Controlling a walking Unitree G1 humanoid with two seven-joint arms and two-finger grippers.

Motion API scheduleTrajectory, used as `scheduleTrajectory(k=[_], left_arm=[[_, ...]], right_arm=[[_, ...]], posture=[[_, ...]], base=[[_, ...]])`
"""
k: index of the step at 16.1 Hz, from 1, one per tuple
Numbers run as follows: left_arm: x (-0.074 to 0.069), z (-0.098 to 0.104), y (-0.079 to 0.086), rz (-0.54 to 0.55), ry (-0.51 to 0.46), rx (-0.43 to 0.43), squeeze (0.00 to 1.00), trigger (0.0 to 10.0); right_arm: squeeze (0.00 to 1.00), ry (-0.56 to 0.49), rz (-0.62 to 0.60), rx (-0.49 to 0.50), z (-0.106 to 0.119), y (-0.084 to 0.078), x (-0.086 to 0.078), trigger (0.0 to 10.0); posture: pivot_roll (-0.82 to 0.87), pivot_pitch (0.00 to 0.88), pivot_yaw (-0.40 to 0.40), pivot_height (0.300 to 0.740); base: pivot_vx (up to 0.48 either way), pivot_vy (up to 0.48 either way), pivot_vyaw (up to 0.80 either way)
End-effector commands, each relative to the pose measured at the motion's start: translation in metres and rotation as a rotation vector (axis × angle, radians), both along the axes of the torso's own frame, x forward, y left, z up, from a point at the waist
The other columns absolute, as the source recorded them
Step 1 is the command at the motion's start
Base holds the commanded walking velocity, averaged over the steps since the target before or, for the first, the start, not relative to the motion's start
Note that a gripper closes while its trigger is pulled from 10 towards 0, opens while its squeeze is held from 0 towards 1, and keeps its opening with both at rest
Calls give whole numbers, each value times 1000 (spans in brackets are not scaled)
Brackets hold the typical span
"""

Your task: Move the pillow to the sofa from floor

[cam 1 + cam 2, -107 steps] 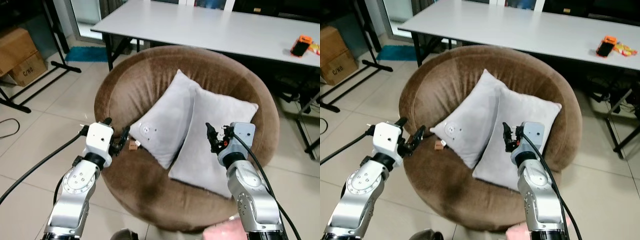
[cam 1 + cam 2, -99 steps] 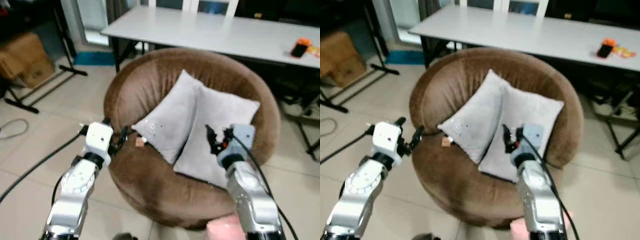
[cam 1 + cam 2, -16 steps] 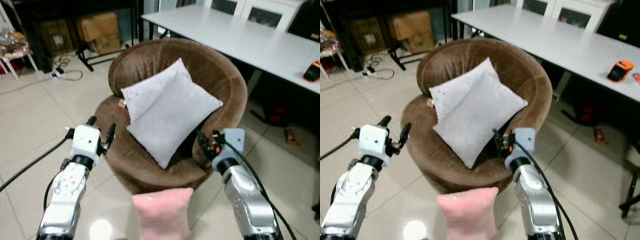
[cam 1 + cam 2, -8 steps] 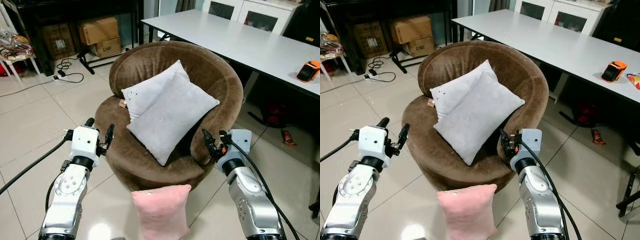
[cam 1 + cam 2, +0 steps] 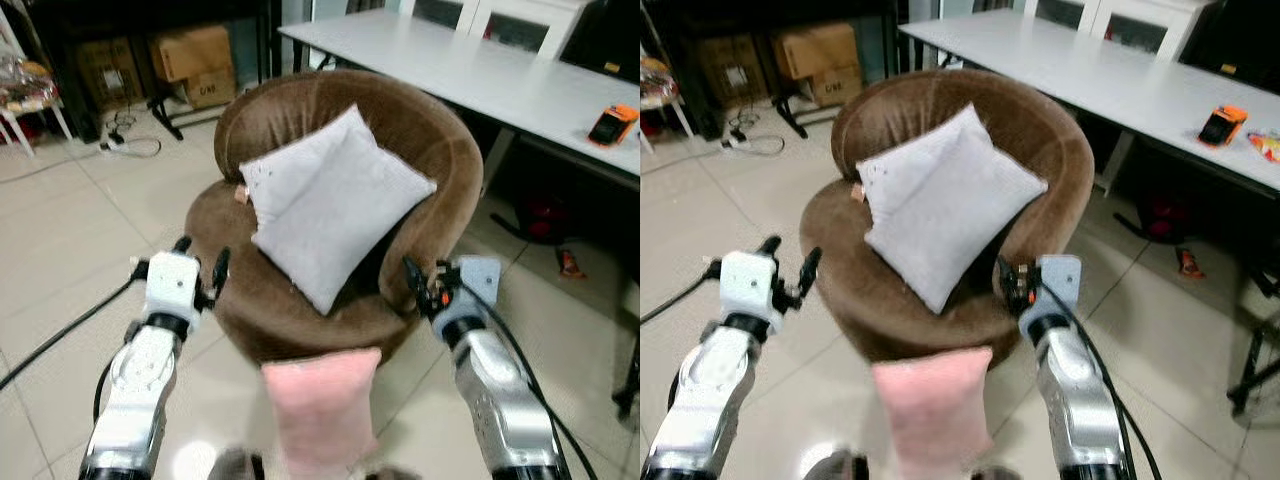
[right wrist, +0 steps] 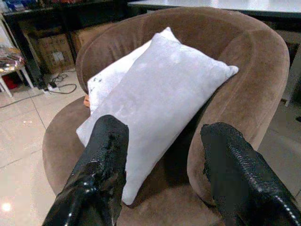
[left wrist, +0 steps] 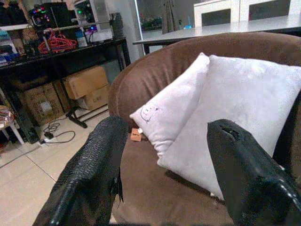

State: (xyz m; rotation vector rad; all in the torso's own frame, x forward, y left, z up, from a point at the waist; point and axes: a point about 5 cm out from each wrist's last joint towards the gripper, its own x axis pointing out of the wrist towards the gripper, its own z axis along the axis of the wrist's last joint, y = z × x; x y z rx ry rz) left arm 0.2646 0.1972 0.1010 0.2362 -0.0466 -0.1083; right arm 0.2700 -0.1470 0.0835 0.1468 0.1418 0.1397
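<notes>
A pink pillow stands on the tiled floor just in front of the round brown sofa chair. Two pale grey pillows lean against the sofa's back. My left gripper hovers open to the left of the sofa's front edge, above and left of the pink pillow. My right gripper is open too, at the sofa's right front edge, above and right of that pillow. Neither touches it. The left wrist view looks past the left gripper at the sofa seat; the right gripper likewise frames the grey pillows.
A long white table stands behind the sofa, with an orange device on it. Cardboard boxes and a floor cable lie at the back left. Open tiles stretch left of the sofa.
The camera has backed away from the sofa and swung round it, bringing more of the pink pillow into view on the floor. Both grippers stay open and empty.
</notes>
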Motion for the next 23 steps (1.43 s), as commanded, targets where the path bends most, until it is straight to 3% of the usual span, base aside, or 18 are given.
scheduleTrajectory(k=[1, 11, 12, 13, 14, 17, 18, 19, 20, 21, 22, 23], left_arm=[[1, -1, -1, 2, 3, -6, 0, 10000], [-1, -2, 0, 24, 1, -39, 0, 10000], [-1, -3, 0, 24, 10, -46, 263, 10000], [-3, -6, 0, 12, 31, -59, 784, 10000], [-4, -6, 0, 9, 36, -62, 1000, 10000], [-5, -5, 3, 44, 26, -49, 1000, 10000], [-6, -4, 3, 52, 16, -43, 1000, 2549], [-6, -4, 3, 55, 14, -39, 843, 0], [-7, -4, 4, 58, 14, -31, 490, 0], [-7, -3, 4, 60, 11, -20, 47, 0], [-6, -2, 4, 58, 4, -7, 0, 0], [-6, -1, 5, 57, -1, 0, 0, 1490]], right_arm=[[0, -4, -4, -1, 0, -2, 0, 10000], [0, 0, 25, -27, -1, -2, 1, 10000], [1000, 6, 24, -32, -2, -3, 0, 10000], [1000, 19, 11, -22, -5, -5, 0, 10000], [1000, 23, 7, -19, -6, -6, 0, 10000], [1000, 24, 8, -34, -5, -6, -1, 10000], [459, 19, 13, -32, -5, -6, -1, 1020], [0, 15, 16, -30, -4, -5, -1, 0], [0, 12, 17, -28, -4, -5, -1, 0], [0, 14, 14, -28, -5, -5, -1, 0], [0, 18, 9, -29, -5, -5, -1, 0], [0, 27, 2, -36, -6, -6, -1, 7843]], posture=[[-8, 0, -45, 630], [-6, 0, -60, 625], [-6, 0, -60, 625], [-6, 0, -60, 625], [-6, 0, -60, 625], [-3, 0, -69, 625], [-3, 0, -70, 625], [-3, 0, -71, 625], [-2, 0, -71, 625], [-2, 0, -70, 625], [-2, 0, -69, 625], [-2, 0, -68, 625]], base=[[0, 0, 0], [0, 0, 0], [0, 0, 0], [0, 0, 0], [0, 0, 0], [0, 0, 0], [0, 0, 0], [0, 0, 0], [0, 0, 0], [0, 0, 0], [0, 0, 0], [0, 0, 0]])
